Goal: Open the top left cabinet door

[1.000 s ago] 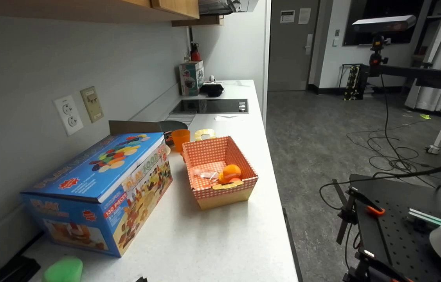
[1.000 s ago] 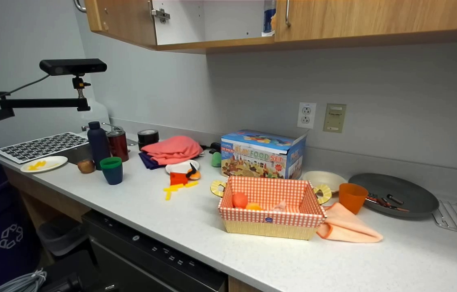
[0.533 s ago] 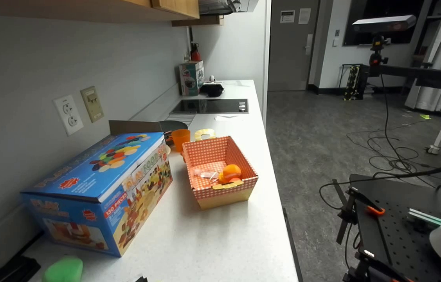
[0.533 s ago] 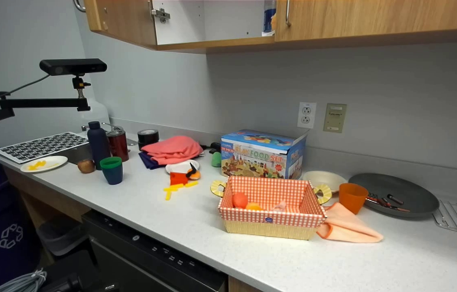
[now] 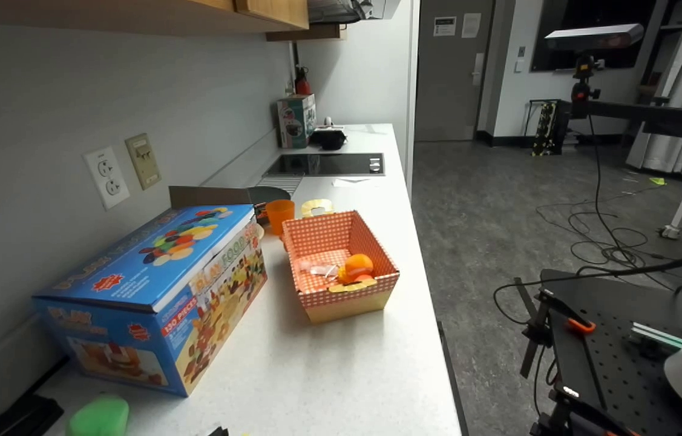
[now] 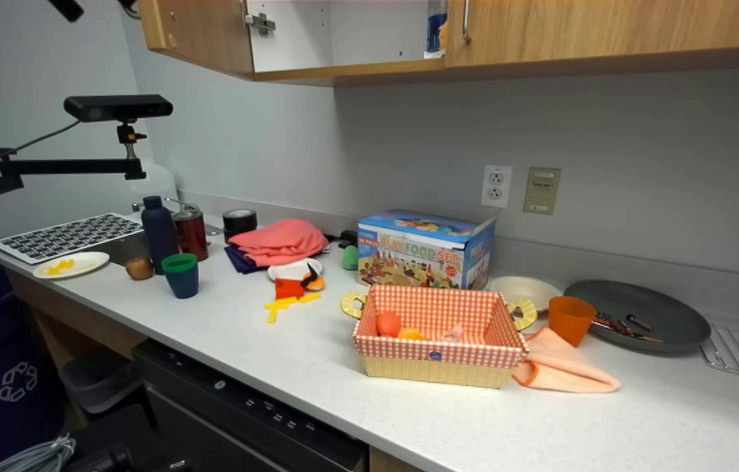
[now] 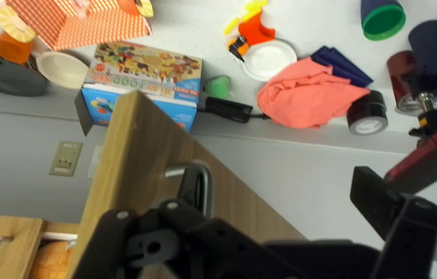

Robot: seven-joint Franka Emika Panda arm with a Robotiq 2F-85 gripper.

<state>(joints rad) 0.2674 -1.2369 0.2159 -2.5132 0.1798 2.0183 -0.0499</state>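
The top left cabinet door (image 6: 202, 36) stands swung out at the upper left of an exterior view, with part of the white cabinet interior (image 6: 369, 29) showing. In the wrist view its wooden face (image 7: 156, 135) slants across the left half and carries a metal handle (image 7: 208, 190). My gripper (image 7: 276, 180) is open wide. One of its fingers (image 7: 190, 182) reaches inside the handle loop, between bar and door face; the opposite finger (image 7: 371, 197) is well off to the right, against the wall background. Nothing is clamped between them. Most of the arm is out of view.
A neighbouring cabinet door (image 6: 605, 33) is shut. Left of the cabinet, a black camera (image 6: 119, 108) sits on a boom. Below, the counter holds a play food box (image 6: 421, 252), a checkered basket (image 6: 435, 367), a dark bottle (image 6: 159, 236) and a pink cloth (image 6: 284, 241).
A dark gripper part has come into view at the top left corner of an exterior view, beside the door handle. The door looks unmoved.
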